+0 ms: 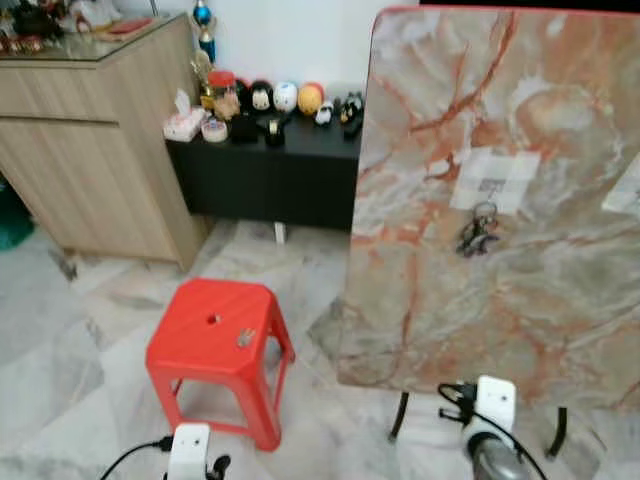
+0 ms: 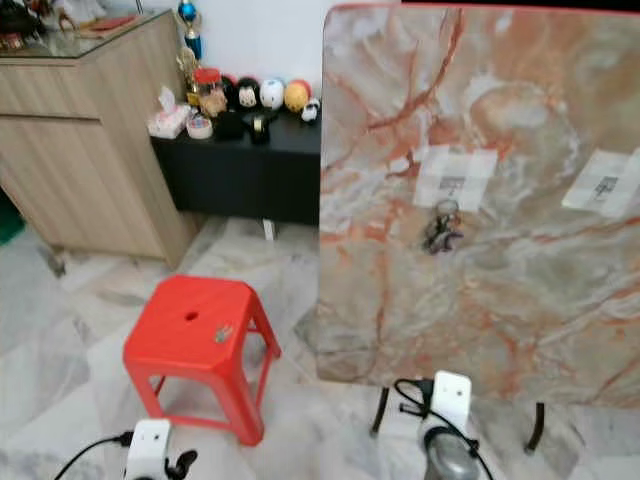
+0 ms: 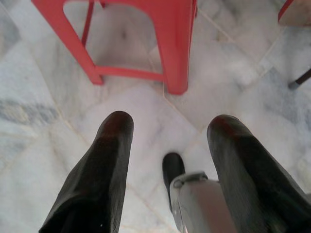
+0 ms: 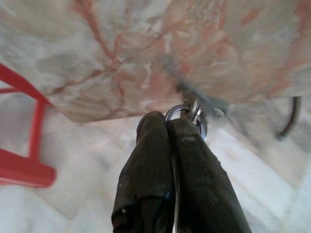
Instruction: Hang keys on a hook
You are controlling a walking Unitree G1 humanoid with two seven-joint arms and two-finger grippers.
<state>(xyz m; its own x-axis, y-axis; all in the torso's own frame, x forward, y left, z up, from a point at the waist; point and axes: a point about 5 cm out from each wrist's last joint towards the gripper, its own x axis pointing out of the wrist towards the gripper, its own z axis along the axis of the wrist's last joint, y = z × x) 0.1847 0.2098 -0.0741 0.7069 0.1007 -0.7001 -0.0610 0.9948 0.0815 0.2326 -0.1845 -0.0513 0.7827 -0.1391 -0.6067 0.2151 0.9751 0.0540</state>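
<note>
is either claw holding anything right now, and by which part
The right claw is shut on a set of keys, pinching it at the metal ring. The left claw is open and holds nothing.

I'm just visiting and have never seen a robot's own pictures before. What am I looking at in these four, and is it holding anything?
These come from a walking humanoid robot. The two wide pictures are its head camera's two eyes, looking forward and down at one scene: a red stool on a marble floor, a marble-patterned board standing upright with a bunch of keys already hanging on it below a white patch, and a black shelf of small figures beside a wooden cabinet.

The other two are from cameras on its wrists, each looking along that arm's pincer of two black fingers. The left pincer is open and holds nothing, pointing at the floor near the stool. The right pincer is shut on a metal key ring, held low before the board's lower edge.
</note>
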